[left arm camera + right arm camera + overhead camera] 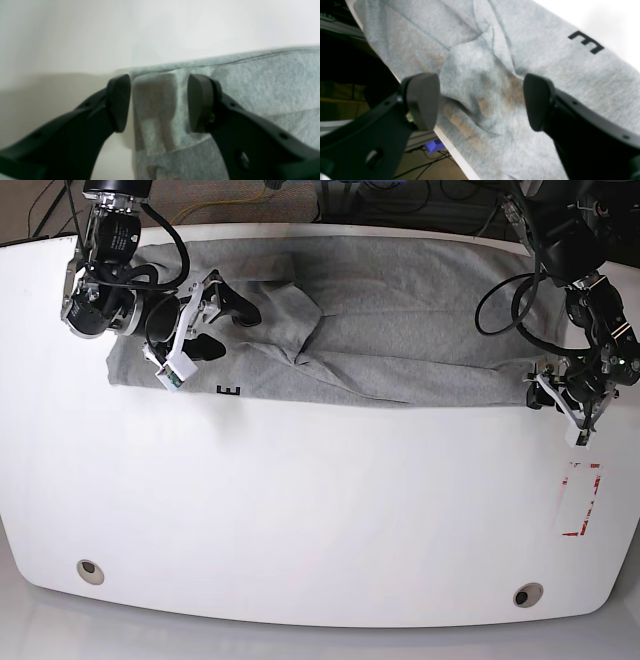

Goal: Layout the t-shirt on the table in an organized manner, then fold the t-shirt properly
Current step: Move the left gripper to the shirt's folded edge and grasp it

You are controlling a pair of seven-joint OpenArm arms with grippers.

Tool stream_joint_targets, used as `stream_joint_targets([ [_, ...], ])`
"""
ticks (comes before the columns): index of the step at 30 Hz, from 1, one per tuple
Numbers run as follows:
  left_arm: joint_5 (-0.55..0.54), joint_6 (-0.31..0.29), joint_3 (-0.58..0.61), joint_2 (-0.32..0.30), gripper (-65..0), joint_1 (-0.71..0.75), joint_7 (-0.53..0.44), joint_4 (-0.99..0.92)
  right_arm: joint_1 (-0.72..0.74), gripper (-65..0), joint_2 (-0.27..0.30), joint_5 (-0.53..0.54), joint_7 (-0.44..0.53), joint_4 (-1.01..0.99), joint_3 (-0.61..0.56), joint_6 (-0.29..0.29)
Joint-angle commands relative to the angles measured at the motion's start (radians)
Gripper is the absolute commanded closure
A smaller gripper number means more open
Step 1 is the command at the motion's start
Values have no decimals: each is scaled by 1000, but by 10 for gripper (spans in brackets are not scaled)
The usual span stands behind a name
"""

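1. The t-shirt (400,330) lay spread along the far side of the white counter (300,510), wrinkled, with a folded ridge running across its middle.
2. A black letter E (231,390) showed near the shirt's front edge, on the base view's left.
3. The right gripper (481,100) hovered over the rumpled cloth at that end, its jaws spread wide, with a raised bunch of fabric between them but not pinched.
4. The left gripper (158,102) sat at the opposite end, at the shirt's edge, jaws spread apart around a small upright fold of grey fabric, neither pad pressing on it.
5. A red tape mark (580,500) lay on the counter just in front of the left arm.
6. Two round grommet holes (90,570) sat near the counter's front edge.
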Motion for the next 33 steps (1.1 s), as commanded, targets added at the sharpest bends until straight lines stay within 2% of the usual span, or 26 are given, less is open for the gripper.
stream_joint_targets([
  [1, -14, -1, 11, -16, -339, -21, -19, 12, 7, -496, 10, 22, 17, 16, 5, 2],
  [9, -9, -1, 15, -16, -339, -21, -22, -23, 7, -496, 10, 24, 17, 16, 5, 2],
  [16, 70, -1, 15, -16, -339, -24, -34, -65, 7, -496, 10, 24, 19, 16, 5, 2],
  [26, 115, -1, 13, -16, -329, -21, -65, -51, 7, -496, -22, 18, 19, 16, 6, 2],
  [29, 115, -1, 15, -16, -271, -21, -65, -53, 7, -496, -24, 19, 19, 16, 6, 2],
  [33, 115, -1, 15, -16, -149, -21, -65, -54, 7, -496, -25, 21, 19, 16, 6, 2],
])
